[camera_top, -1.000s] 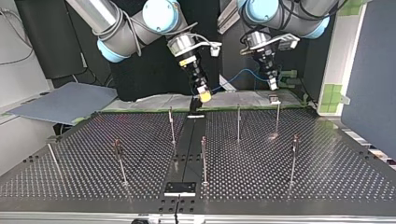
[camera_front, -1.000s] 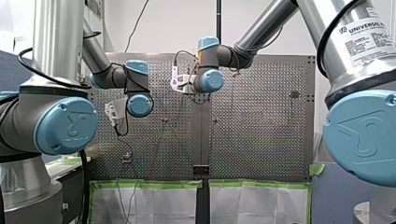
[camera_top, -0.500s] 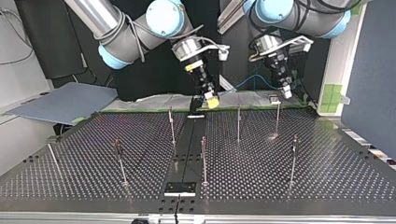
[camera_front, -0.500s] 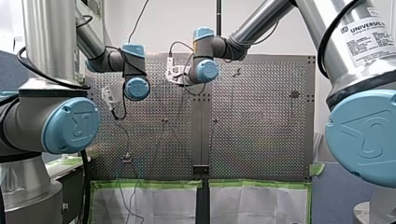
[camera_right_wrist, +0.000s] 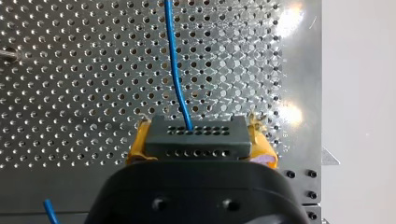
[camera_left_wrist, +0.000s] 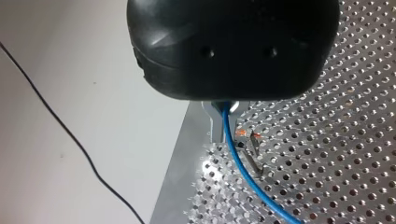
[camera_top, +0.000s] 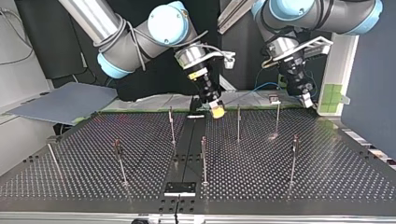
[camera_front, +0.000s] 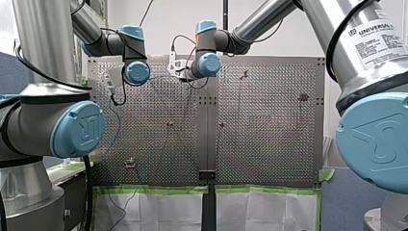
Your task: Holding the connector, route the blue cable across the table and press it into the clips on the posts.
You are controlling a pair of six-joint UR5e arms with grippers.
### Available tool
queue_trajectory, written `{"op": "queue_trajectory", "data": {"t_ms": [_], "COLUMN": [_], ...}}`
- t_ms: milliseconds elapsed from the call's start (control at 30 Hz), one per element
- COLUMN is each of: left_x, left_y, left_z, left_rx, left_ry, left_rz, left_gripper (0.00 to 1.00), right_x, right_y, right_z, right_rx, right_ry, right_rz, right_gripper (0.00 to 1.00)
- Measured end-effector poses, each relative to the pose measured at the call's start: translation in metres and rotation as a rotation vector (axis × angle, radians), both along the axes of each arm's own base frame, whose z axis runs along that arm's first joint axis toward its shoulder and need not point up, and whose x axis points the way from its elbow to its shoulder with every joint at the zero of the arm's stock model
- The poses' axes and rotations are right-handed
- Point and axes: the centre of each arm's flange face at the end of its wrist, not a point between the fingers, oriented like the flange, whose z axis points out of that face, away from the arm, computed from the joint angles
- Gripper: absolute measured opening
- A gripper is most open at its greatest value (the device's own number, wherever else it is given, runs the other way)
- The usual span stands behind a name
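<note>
My right gripper has its yellow pads shut on a dark connector with rows of holes. The blue cable runs out of the connector, ahead over the perforated table. In the top view that gripper hangs over the table's far edge near the middle. My left gripper is shut on the blue cable, just above a thin post with a clip. In the top view it sits right of a far post, with the cable slung between the grippers.
Several thin posts stand on the table, among them ones at the middle, right and left. A black strip runs down the table's centre. A grey sheet lies off the far left corner.
Both grippers have moved toward the top view's right and risen, taking the connector and cable along. In the front view both wrists have moved up and to the left.
</note>
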Motion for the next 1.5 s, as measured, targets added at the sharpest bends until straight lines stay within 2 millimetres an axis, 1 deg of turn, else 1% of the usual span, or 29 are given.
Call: {"op": "queue_trajectory", "data": {"t_ms": [300, 633, 767, 900, 1033, 1267, 1500], "left_x": [0.019, 0.045, 0.054, 0.064, 0.073, 0.088, 0.102], "left_y": [0.001, 0.009, 0.014, 0.02, 0.026, 0.035, 0.043], "left_z": [-0.008, 0.01, 0.022, 0.029, 0.031, 0.027, 0.027], "left_rx": [0.017, 0.017, 0.018, 0.019, 0.021, 0.019, 0.014], "left_ry": [0.064, 0.014, -0.011, -0.021, -0.022, -0.024, -0.049], "left_rz": [-0.027, -0.033, -0.039, -0.031, -0.021, -0.031, -0.061], "left_gripper": [0.0, 0.0, 0.0, 0.0, 0.0, 0.0, 0.0], "right_x": [0.007, 0.021, 0.027, 0.031, 0.036, 0.043, 0.049], "right_y": [-0.016, -0.03, -0.034, -0.038, -0.042, -0.052, -0.061], "right_z": [0.018, 0.02, 0.024, 0.028, 0.035, 0.05, 0.065], "right_rx": [-0.016, -0.013, -0.015, -0.016, -0.024, -0.044, -0.064], "right_ry": [-0.02, -0.017, -0.019, -0.019, -0.03, -0.055, -0.08], "right_rz": [-0.012, -0.015, -0.015, -0.015, -0.015, -0.02, -0.028], "right_gripper": [0.0, 0.0, 0.0, 0.0, 0.0, 0.0, 0.0]}}
